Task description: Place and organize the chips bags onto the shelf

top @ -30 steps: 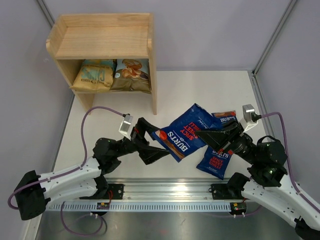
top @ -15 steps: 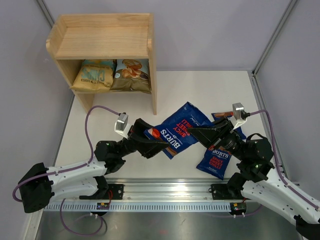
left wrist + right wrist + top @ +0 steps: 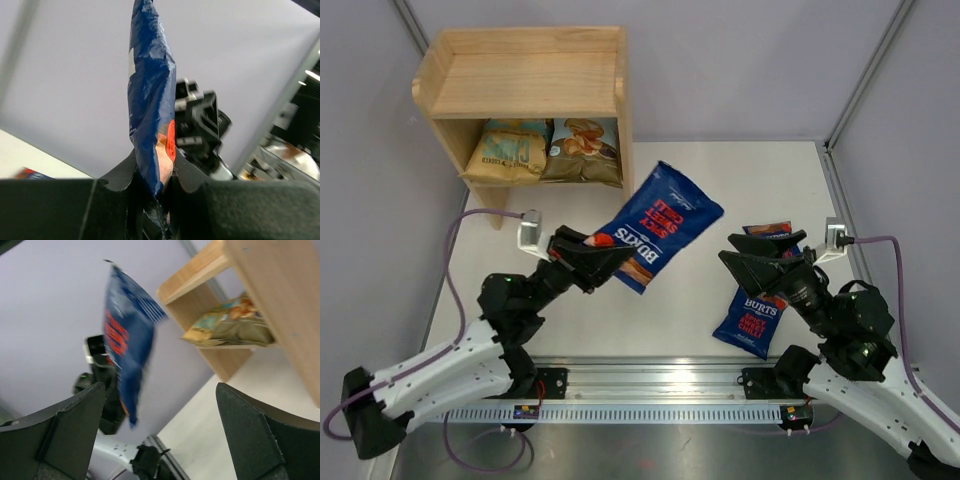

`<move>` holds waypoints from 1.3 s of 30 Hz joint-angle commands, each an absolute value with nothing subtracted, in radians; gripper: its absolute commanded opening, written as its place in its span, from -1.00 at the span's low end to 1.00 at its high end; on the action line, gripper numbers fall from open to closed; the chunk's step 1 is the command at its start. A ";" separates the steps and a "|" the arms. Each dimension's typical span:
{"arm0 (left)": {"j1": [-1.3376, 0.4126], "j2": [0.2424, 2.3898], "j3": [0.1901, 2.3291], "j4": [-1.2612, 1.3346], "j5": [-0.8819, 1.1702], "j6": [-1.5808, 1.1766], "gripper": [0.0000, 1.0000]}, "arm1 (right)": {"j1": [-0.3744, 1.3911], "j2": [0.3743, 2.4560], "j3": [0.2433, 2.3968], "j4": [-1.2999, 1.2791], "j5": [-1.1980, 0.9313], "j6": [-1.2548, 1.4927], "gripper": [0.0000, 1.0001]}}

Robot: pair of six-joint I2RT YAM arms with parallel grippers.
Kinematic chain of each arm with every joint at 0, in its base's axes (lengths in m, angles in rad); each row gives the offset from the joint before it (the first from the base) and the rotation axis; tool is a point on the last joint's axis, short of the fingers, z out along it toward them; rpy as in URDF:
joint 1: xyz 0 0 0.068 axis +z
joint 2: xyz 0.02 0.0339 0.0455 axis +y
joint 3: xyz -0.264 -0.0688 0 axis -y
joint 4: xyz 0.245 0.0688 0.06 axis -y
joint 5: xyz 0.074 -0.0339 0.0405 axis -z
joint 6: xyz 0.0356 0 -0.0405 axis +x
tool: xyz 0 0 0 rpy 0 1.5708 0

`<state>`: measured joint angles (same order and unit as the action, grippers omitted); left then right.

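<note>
My left gripper [image 3: 620, 262] is shut on the lower end of a dark-blue Burts chips bag [image 3: 660, 222], which it holds in the air, slanting up toward the shelf [image 3: 525, 85]. In the left wrist view that bag [image 3: 150, 100] stands edge-on between the jaws of my left gripper [image 3: 155, 172]. My right gripper [image 3: 760, 265] stands open and empty over two more Burts bags [image 3: 750, 318] lying on the table. The right wrist view shows the held bag [image 3: 125, 345] apart from my open right gripper [image 3: 160, 415]. A yellow-tan bag [image 3: 508, 152] and a brown-tan bag [image 3: 585, 150] lie on the shelf's lower tier.
The shelf's top tier [image 3: 520, 85] holds nothing. Grey walls close in the white table [image 3: 720, 180] on three sides. A metal rail [image 3: 660, 385] with both arm bases runs along the near edge.
The left gripper has closed on the Burts bag and carried it left and up toward the shelf. The right gripper has let go of it, opened wide and drawn back right.
</note>
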<state>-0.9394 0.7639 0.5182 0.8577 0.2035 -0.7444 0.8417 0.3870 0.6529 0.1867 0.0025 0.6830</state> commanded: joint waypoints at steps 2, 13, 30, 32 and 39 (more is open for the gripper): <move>-0.768 0.638 0.716 0.504 0.130 -0.716 -0.96 | 0.841 0.336 0.739 -0.156 0.280 0.586 0.99; -0.257 0.903 1.288 -0.095 0.244 -0.942 -0.98 | 0.842 0.293 0.755 -0.308 0.411 0.638 0.99; 0.238 1.315 1.632 -0.208 0.502 -1.187 -0.97 | 0.842 0.212 0.729 -0.379 0.462 0.696 0.99; 0.279 1.331 1.641 -0.255 0.500 -1.201 -0.95 | 0.842 0.203 0.724 -0.376 0.462 0.701 0.99; 0.342 1.448 1.802 -0.397 0.496 -1.210 -0.79 | 0.842 0.184 0.700 -0.364 0.446 0.704 0.99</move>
